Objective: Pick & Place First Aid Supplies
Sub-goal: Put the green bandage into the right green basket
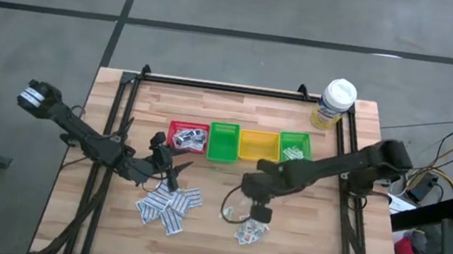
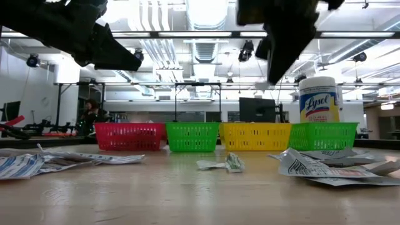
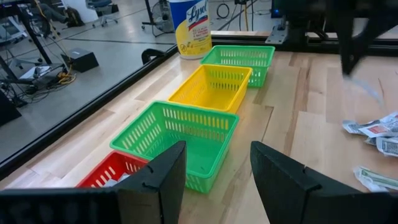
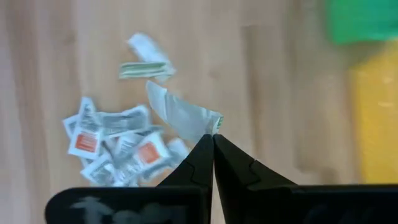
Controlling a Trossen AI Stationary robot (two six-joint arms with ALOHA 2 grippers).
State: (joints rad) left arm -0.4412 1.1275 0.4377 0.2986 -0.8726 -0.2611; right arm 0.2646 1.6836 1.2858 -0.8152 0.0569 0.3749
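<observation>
We see the right claw pinched shut on a thin white packet, lifted above the counter near a packet pile. The left claw gapes empty facing the bins.

A row of four small plastic baskets stands across the middle of the wooden table. Taking the yellow basket as landmark: a green basket touches it on one side, and the red basket stands beyond that one. A second green basket stands just beside the yellow basket's other side. A white-capped Lysol canister with a yellow label stands upright behind that end of the row, near the table's corner.
</observation>
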